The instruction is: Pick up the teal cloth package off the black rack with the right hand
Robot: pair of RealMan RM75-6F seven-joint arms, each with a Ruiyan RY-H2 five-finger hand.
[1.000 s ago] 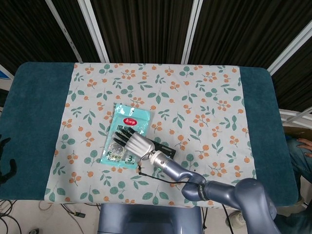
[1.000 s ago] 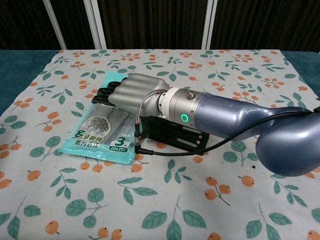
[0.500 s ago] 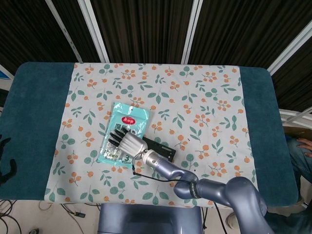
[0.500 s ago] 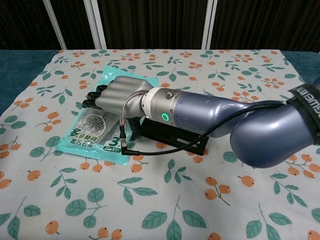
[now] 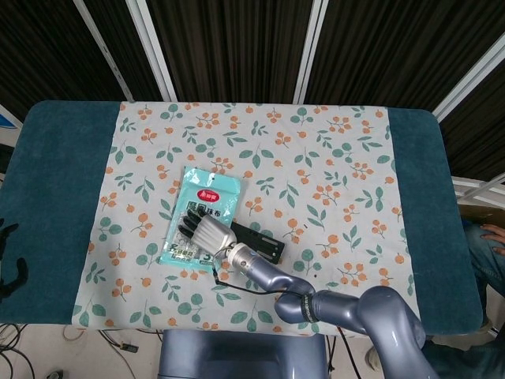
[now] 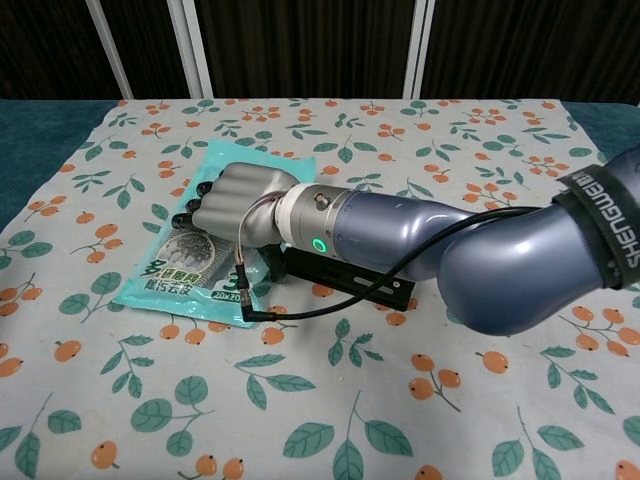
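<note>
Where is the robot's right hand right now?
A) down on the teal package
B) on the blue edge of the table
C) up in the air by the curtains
A: the right hand lies over the teal cloth package, its dark fingers on the printed front, beside the black rack.

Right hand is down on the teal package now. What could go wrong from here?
1. The right hand lies flat over the teal cloth package; no fingers visibly under it, so closing may slide the bag.
2. The package mostly lies on the tablecloth, only its edge at the black rack; dragging could bunch the cloth.
3. The loose wrist cable may snag the rack.
</note>
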